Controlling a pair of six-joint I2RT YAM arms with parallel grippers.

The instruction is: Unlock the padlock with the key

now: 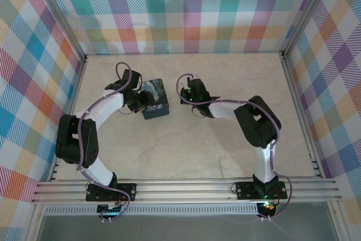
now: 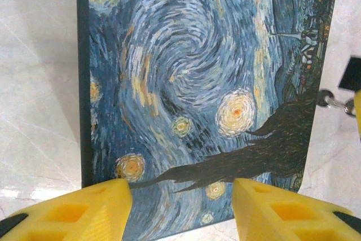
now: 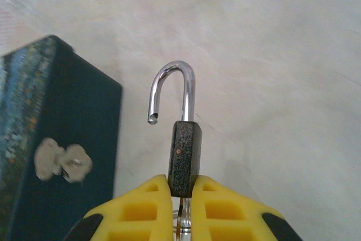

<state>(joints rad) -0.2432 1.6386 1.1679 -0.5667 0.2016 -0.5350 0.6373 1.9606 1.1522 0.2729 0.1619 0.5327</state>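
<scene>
My right gripper (image 3: 180, 187) is shut on the lower end of the small dark grey padlock (image 3: 185, 156) and holds it upright above the table. Its silver shackle (image 3: 172, 83) is swung open, with the free end hanging clear of the body. Under the body, between my fingers, a sliver of the silvery key (image 3: 181, 222) shows; the rest is hidden. In the top view this gripper (image 1: 185, 95) is just right of the tin. My left gripper (image 2: 183, 196) is open over the left edge of the tin's lid.
The blue-and-yellow swirl-painted tin (image 1: 155, 100) lies flat mid-table between the two grippers. A silvery latch (image 3: 62, 159) sits on its dark side wall. Checked walls (image 1: 180, 9) enclose the table on three sides.
</scene>
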